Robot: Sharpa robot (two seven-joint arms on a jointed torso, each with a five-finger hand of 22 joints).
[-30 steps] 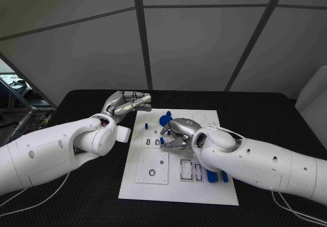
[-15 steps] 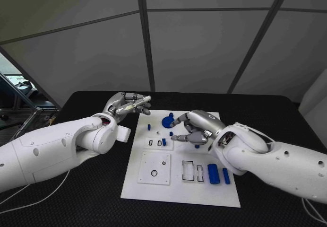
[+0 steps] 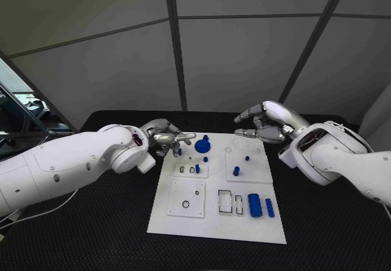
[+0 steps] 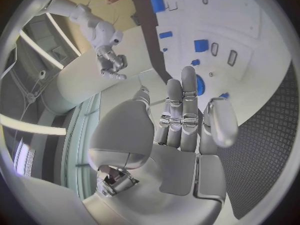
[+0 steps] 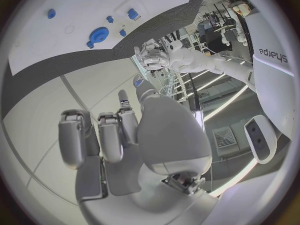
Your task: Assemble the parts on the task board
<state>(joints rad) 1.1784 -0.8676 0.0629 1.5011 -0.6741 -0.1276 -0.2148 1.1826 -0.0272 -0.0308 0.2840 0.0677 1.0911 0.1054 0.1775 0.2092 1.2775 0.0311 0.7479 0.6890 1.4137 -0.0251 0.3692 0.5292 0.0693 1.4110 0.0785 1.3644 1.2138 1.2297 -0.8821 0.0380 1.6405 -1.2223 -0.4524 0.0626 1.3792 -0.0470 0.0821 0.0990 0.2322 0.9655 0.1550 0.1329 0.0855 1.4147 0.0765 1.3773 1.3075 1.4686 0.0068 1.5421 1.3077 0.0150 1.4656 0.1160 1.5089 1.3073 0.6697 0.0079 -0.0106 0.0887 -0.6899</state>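
**Both hands empty over the board**

The left hand (image 3: 169, 139) is hovering at the board's (image 3: 213, 223) far left corner, fingers spread, holding nothing. The right hand (image 3: 265, 123) is hanging above the far edge, fingers loosely curled, empty. Blue parts (image 3: 255, 204) are lying on the board.

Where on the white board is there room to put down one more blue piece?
The near strip of the board, below the two long blue bars, is bare. So is the far right corner beyond the small peg. The far left is crowded: the blue disc and little pegs sit by the left hand. The right hand is raised beyond the far edge.
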